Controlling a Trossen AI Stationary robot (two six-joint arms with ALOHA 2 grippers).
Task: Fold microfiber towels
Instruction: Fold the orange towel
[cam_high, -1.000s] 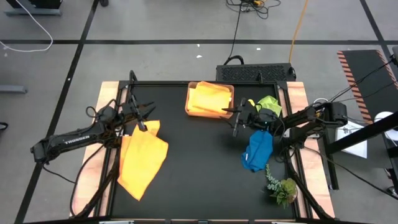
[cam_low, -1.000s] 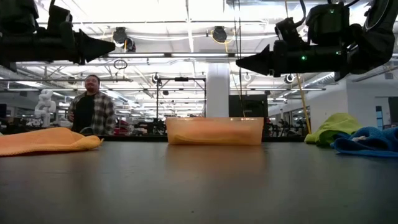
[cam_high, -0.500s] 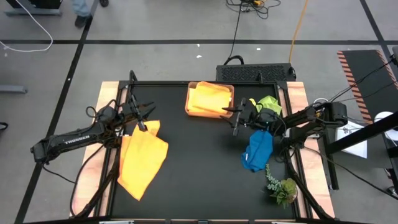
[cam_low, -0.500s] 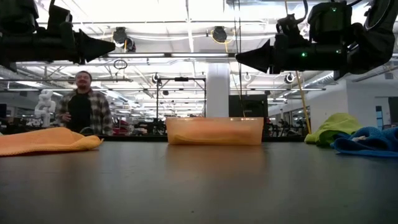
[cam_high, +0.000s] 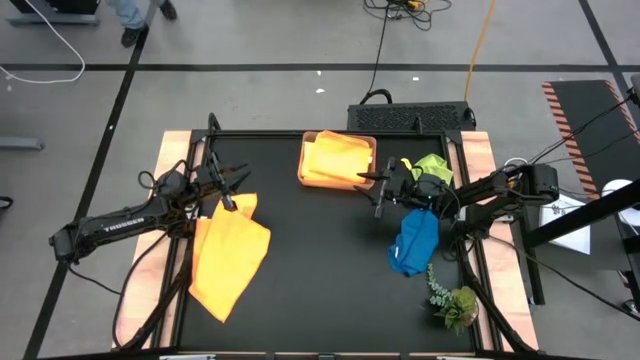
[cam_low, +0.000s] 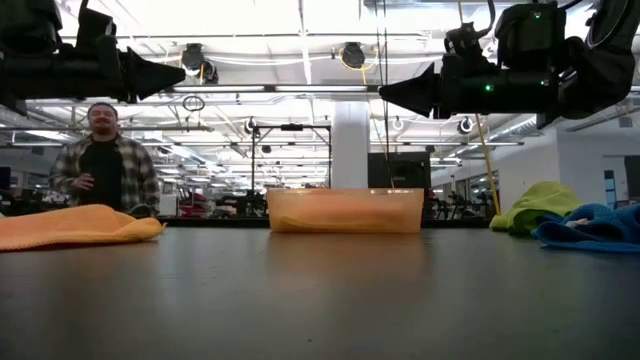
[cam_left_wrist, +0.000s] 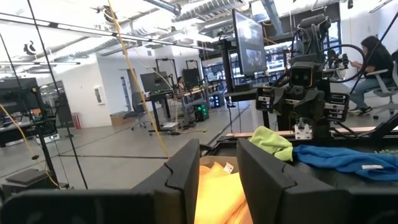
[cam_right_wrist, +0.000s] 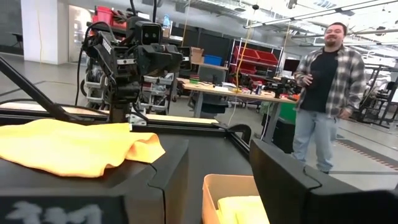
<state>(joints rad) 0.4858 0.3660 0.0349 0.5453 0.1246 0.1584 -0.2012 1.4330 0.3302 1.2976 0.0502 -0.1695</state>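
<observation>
Both arms hover level above the table, left hand (cam_high: 238, 187) and right hand (cam_high: 378, 190) parted, empty.

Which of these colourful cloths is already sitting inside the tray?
The yellow towel, lying in the tan tray. The orange, blue and lime green towels lie on the table.

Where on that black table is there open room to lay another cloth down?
The widest bare patch lies between the spread orange microfiber towel and the crumpled blue towel, below the tan tray. The right edge is crowded: lime green towel, blue towel, leafy sprig.
</observation>
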